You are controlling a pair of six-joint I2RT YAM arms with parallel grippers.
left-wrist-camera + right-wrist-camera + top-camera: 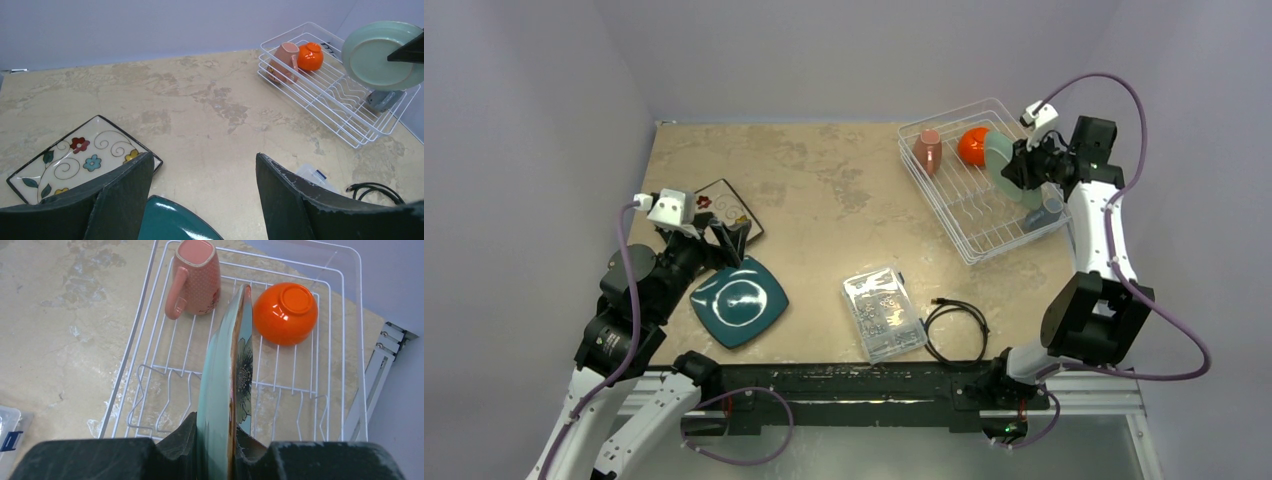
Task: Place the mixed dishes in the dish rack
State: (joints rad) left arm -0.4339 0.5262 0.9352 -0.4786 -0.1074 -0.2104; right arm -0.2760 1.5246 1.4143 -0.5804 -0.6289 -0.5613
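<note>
Pale green flowered plate clamped on edge in my right gripper over dish rack — probably seated; next, let go of it. Left gripper gaping — empty.

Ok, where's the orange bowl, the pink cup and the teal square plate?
orange bowl (280,322): right wrist view, rounded side.
pink cup (200,282): right wrist view, dotted body.
teal square plate (739,298): top external view, lower left.

- Plain pale lavender-grey walls close the far, left and right sides.
- Beige mottled stone-look tabletop, evenly lit.
- Black metal rail along its near edge.
</note>
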